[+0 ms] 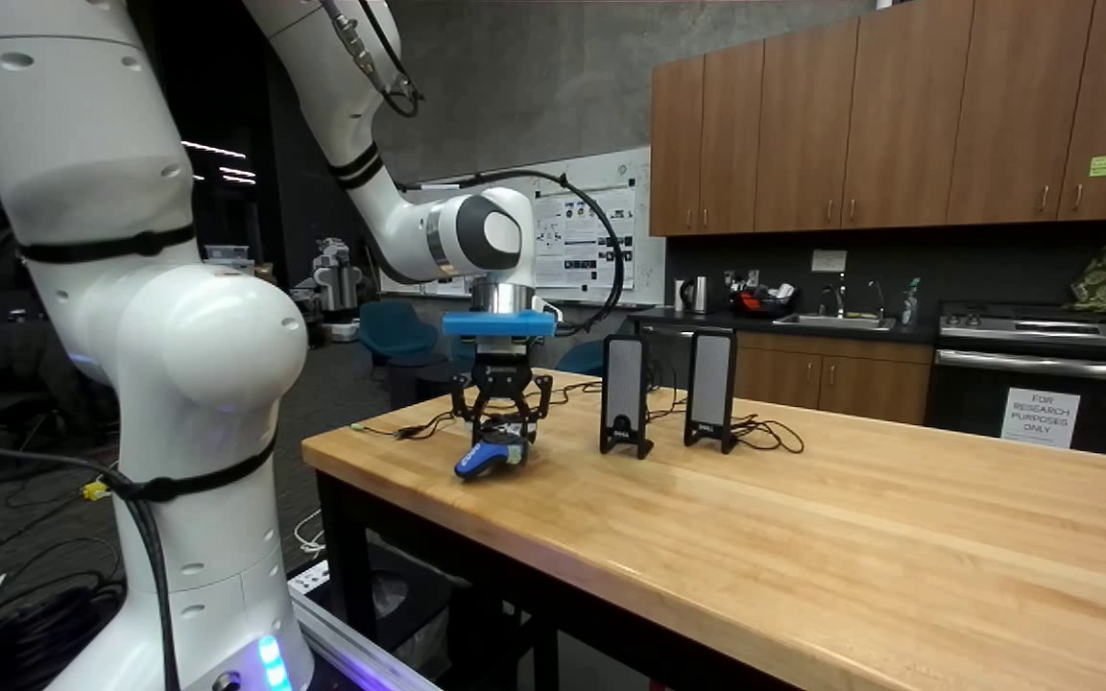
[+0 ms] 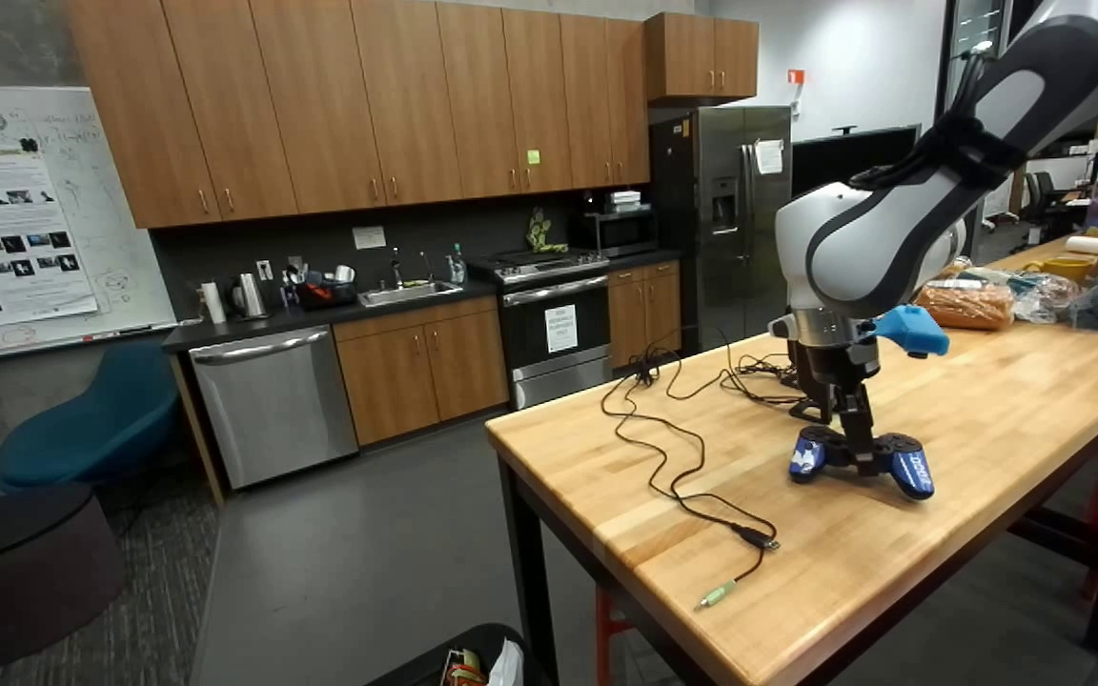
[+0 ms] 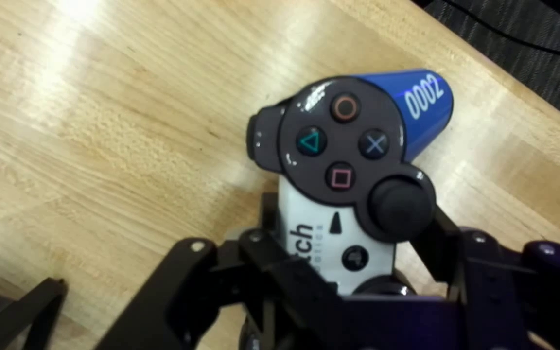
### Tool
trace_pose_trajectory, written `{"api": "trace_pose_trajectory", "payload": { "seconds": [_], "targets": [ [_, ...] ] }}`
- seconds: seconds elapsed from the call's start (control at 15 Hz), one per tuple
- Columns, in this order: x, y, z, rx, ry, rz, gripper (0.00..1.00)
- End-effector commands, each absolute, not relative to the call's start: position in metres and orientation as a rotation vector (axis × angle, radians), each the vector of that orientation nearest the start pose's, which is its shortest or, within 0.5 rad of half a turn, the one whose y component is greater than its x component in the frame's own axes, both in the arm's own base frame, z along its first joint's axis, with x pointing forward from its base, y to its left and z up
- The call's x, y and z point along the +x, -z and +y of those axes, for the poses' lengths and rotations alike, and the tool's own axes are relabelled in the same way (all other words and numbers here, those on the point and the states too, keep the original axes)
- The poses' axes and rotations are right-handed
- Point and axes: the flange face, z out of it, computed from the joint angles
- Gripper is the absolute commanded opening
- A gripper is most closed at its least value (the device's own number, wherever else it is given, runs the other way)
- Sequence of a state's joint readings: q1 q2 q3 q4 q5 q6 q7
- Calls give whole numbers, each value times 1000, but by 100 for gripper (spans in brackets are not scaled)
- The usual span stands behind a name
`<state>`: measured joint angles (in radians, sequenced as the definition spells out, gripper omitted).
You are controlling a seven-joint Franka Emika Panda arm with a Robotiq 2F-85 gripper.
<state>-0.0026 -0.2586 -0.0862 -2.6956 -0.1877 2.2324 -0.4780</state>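
Observation:
A blue, grey and black game controller marked "0002" is at the wooden table near an edge. In an exterior view both its handles reach down to the tabletop. My gripper points straight down over its middle, also in the exterior view. In the wrist view the gripper has one finger against each long side of the controller, with no clear gap; it looks shut on it. The fingertips are partly hidden by a thumbstick and the finger links. The face buttons and one blue handle stick out past the fingers.
Two grey and black speakers stand upright on the table beside the gripper. Their black cables run loosely to the table's end. Bagged items lie on the far part. The table edge is close to the controller.

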Motion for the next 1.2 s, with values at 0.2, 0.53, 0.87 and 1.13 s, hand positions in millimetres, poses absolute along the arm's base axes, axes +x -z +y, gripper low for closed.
{"api": "trace_pose_trajectory", "payload": {
  "seconds": [0.2, 0.53, 0.87, 1.13],
  "targets": [
    [372, -301, -40, -3086, -346, -792, 96],
    [372, -314, -28, -3117, -306, -800, 100],
    [376, -339, 5, -3153, -230, -890, 100],
    [377, -349, 45, -3163, -188, -968, 100]
  ]
}}
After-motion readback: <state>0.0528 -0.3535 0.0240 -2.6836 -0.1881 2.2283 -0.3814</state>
